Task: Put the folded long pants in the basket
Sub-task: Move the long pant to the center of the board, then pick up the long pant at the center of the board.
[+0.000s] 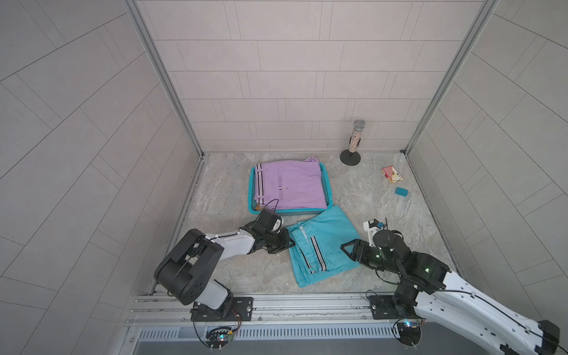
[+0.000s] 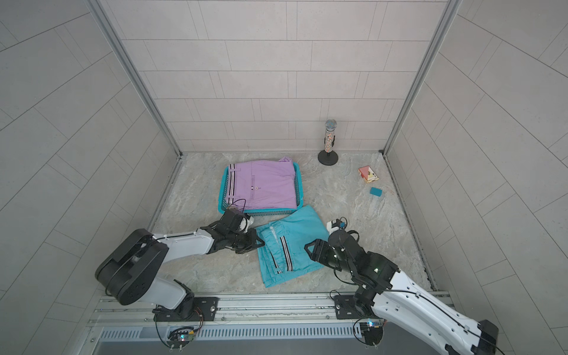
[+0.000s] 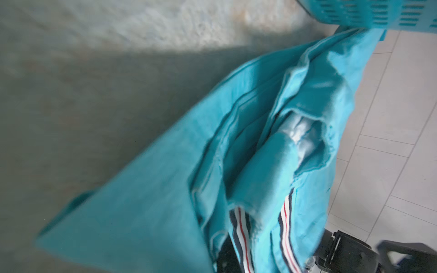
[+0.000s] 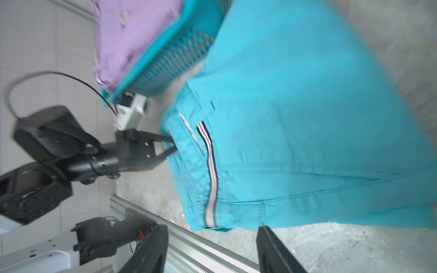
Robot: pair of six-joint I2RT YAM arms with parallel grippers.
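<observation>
While the left pincer (image 1: 290, 242) is clamped on the 9 o'clock edge of the turquoise pants (image 1: 325, 239), the right pincer (image 1: 345, 249) has its jaws apart at their 3 o'clock edge. They lie on the surface (image 1: 221, 261) at 5 o'clock of the basket (image 1: 307, 211), which holds the lilac pants (image 1: 295, 184).

You see turquoise pants (image 1: 329, 233) — black-white-red striped bands. Then lilac pants (image 1: 295, 184), black-white stripes. Turquoise basket (image 1: 292, 212), perforated mesh. Teal block (image 1: 401, 191). Your tabletop (image 1: 221, 190) — grey, marbled.
</observation>
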